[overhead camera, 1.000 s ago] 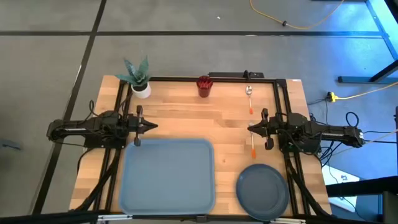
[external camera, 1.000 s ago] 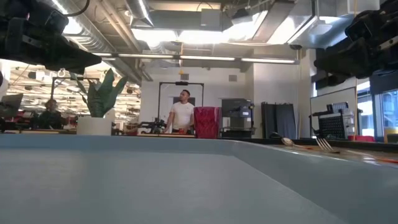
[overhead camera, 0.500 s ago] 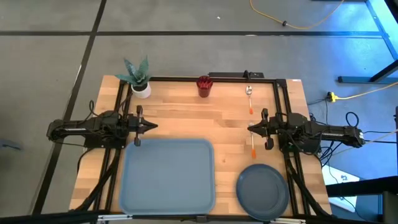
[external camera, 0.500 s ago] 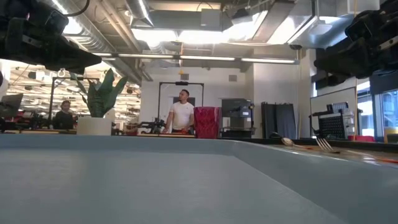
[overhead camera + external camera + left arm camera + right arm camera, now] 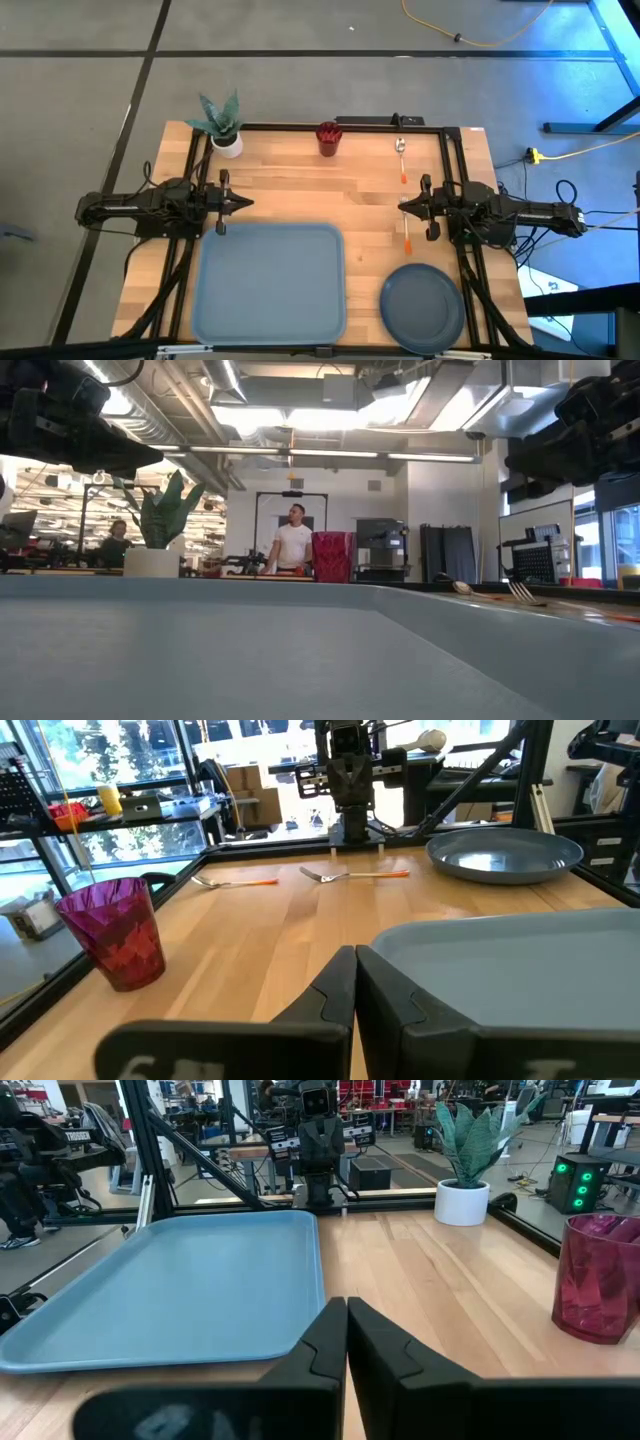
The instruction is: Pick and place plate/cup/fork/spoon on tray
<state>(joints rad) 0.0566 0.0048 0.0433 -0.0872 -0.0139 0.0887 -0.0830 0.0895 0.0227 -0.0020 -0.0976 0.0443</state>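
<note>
Both grippers, left (image 5: 243,203) and right (image 5: 403,207), pressed together, hovering mid-frame; tray (image 5: 270,282) lower centre, bare.

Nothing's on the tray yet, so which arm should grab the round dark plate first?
Probably the right gripper: the round dark grey-blue plate lies on its side, beside the light blue-grey rectangular tray. The left gripper waits across that tray.

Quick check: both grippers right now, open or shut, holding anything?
Left gripper: shut, holding nothing.
Right gripper: shut, holding nothing.
</note>
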